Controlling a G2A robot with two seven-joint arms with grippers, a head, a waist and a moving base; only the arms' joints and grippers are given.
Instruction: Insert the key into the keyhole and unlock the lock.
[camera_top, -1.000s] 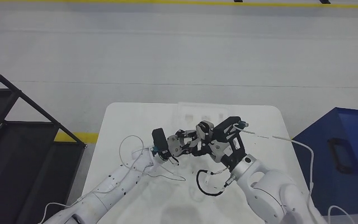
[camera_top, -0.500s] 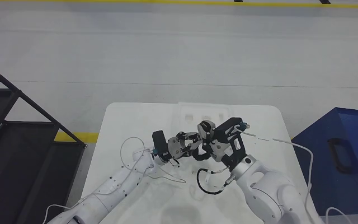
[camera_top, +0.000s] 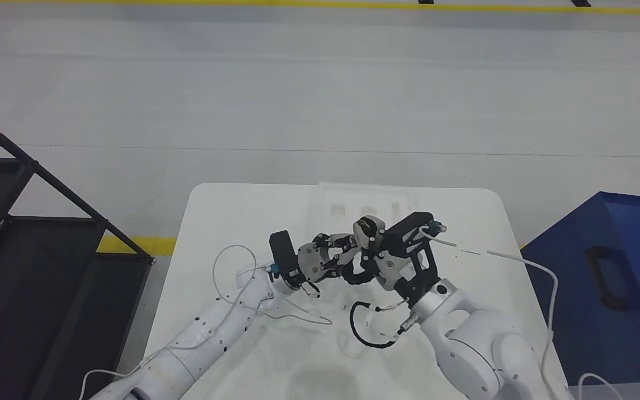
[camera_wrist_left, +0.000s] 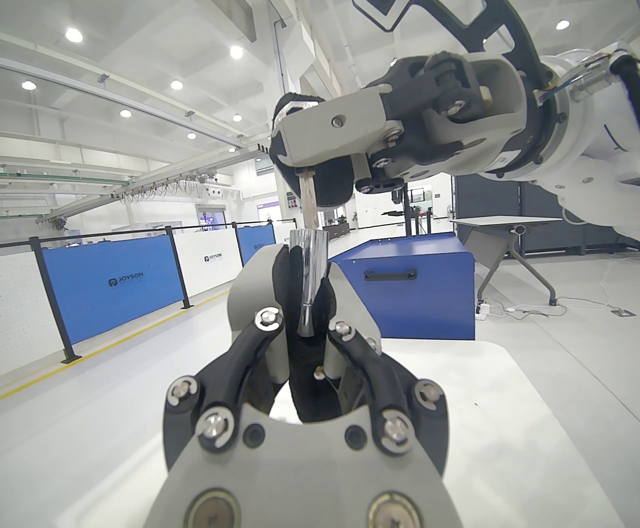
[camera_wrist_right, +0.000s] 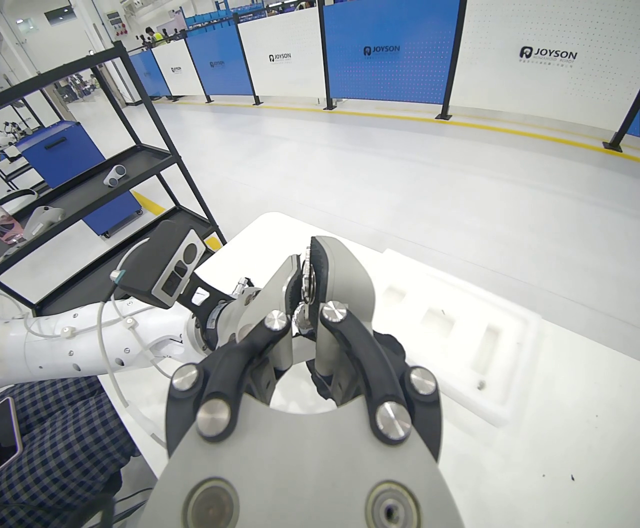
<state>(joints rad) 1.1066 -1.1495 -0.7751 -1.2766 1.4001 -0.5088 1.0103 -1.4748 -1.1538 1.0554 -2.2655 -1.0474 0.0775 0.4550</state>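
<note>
In the left wrist view a shiny silver cylinder lock (camera_wrist_left: 309, 250) stands upright, with my left gripper (camera_wrist_left: 302, 272) shut on it. Directly above it my right gripper (camera_wrist_left: 310, 165) is shut on the key (camera_wrist_left: 308, 200). The key's blade points down at the lock's top end and its tip meets that end. How far it has entered is hidden. The right wrist view shows my right gripper (camera_wrist_right: 307, 270) clamped on the metal key head (camera_wrist_right: 306, 290). From the top, the left gripper (camera_top: 322, 258) and right gripper (camera_top: 358, 260) meet above the table's middle.
A white foam tray (camera_wrist_right: 450, 320) with rectangular recesses lies on the white table (camera_top: 250, 210) behind the grippers. A black cable loop (camera_top: 365, 330) hangs under the right arm. A black shelf cart (camera_top: 50, 250) stands to the left and a blue bin (camera_top: 590, 270) to the right.
Both grippers stay joined above the table. The right gripper and the left one have both held nearly still.
</note>
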